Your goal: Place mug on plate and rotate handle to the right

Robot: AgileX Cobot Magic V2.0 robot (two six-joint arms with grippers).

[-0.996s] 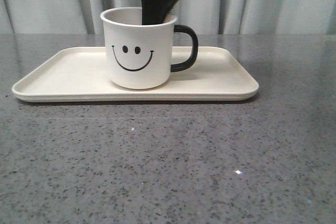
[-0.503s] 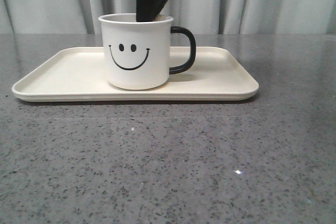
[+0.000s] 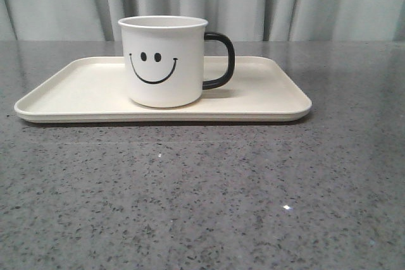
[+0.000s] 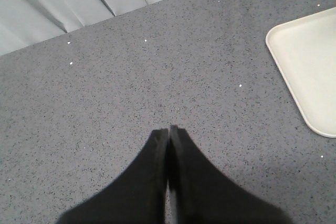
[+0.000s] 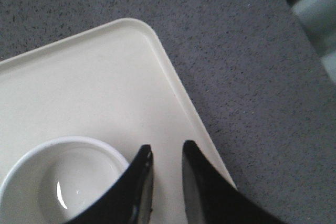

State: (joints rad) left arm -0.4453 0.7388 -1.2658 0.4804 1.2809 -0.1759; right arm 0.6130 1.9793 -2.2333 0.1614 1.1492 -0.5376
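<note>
The white mug with the black smiley face stands upright on the cream plate, a little left of its middle. Its black handle points to the right. No gripper shows in the front view. In the right wrist view my right gripper is open and empty, above the plate and beside the mug's rim; the mug is empty inside. In the left wrist view my left gripper is shut and empty over bare table, with one corner of the plate off to the side.
The grey speckled table stretches in front of the plate. Pale curtains hang behind the table's far edge.
My right gripper, whose fingers were at the mug's rim, has risen out of the front view. The mug has stayed on the plate, shifted very slightly left, handle still right.
</note>
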